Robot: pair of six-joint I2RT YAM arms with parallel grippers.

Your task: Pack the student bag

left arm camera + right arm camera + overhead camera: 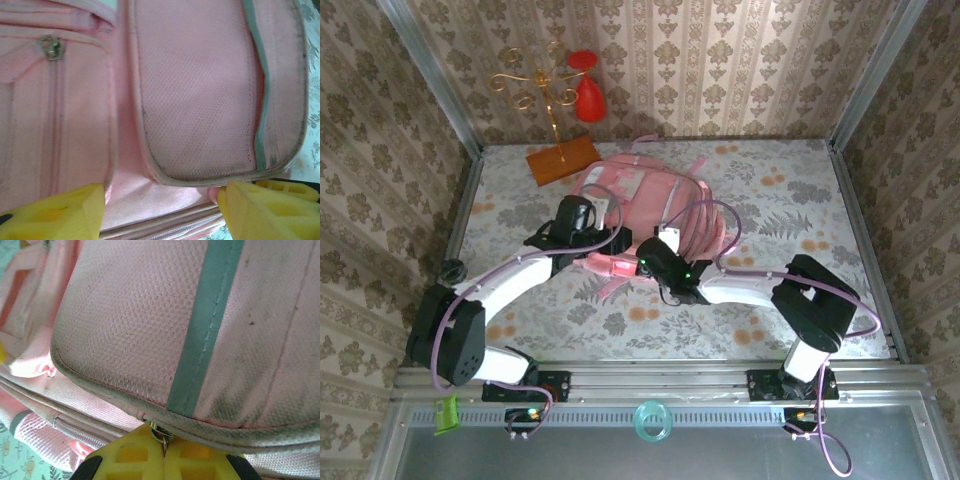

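Right wrist view: right jaws clench the zipper pull (pixel 159 434) of the bag (pixel 130 325); left jaws released. Unbraced, the bag may drag, slipping the pull.

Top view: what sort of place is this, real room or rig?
Probably a staged robot test cell, not a real room: wallpaper panels in a metal frame, left arm and right arm bolted to a rail at a floral table's edge, a gold stand as prop.

A gold wire stand (pixel 545 85) on a wooden base (pixel 562 160) holds one upside-down red goblet (pixel 590 97) at the floral desk's (pixel 800 200) far edge. A teal ring (pixel 652 421) lies on the near rail.
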